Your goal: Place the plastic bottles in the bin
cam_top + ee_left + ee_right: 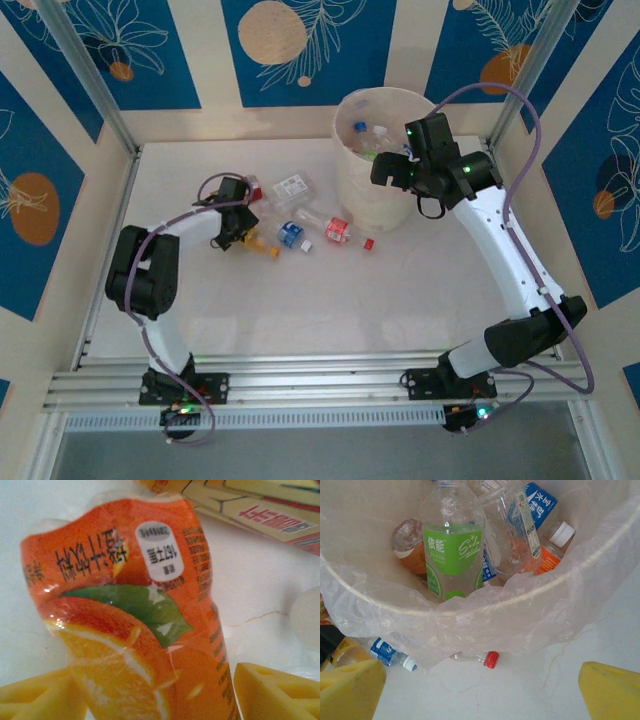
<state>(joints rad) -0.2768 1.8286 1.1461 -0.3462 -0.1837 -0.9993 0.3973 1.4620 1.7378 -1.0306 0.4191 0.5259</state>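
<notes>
**Left gripper** [152, 700]. The yellow finger pads [272, 690] stand on either side of an orange-labelled bottle [135, 620] that lies on the white table [260, 590]. The bottle fills the gap between them. Whether the pads press on it or merely flank it cannot be told. Beyond the bottle, ahead and to the right of the fingers, lies yellowish printed packaging [250, 505], out of focus.

**Right gripper** [480, 695]. The jaws are spread wide with nothing between them, and the gripper hangs over bare table just outside the bin [580, 575].
- Nearest, straight ahead of the fingers, a red-capped bottle [487, 658] lies at the foot of the bin.
- Ahead and to the left, a blue-labelled bottle [390, 652] with a white cap lies on the table.
- Above these hangs the translucent bag [470, 625], draped over the bin's rim.
- Inside the bin, a green-labelled bottle [452, 550] stands closest to the near wall.
- To its right is a crushed clear bottle [510, 530], with a white-capped bottle [552, 547] beside that.
- Farthest from the fingers, a blue-and-white label [540, 497] shows at the back of the bin.
</notes>
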